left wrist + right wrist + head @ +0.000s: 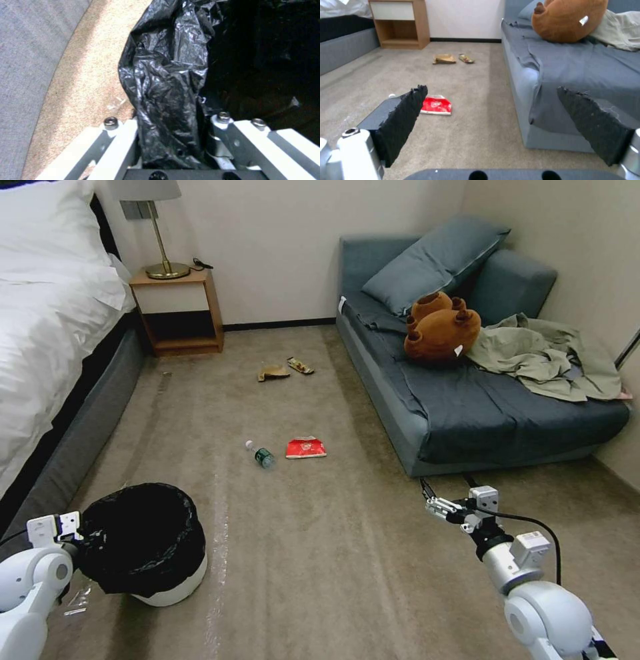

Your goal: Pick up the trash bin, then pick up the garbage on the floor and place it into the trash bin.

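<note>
We're on step one: left gripper [170, 140] clamped on the trash bin [143, 543] liner at near left, bin on the carpet. Right gripper [506, 120] hangs near right, fingers apart. Next we judge: lift bin, approach bottle [261, 454] and red packet [306, 447] mid-floor.

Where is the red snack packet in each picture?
Head view: red packet on the carpet, mid-floor, beside the bottle.
Left wrist view: not here.
Right wrist view: packet on the carpet, partly behind one finger.
Shared landmark: the paper scrap farther off.
</note>
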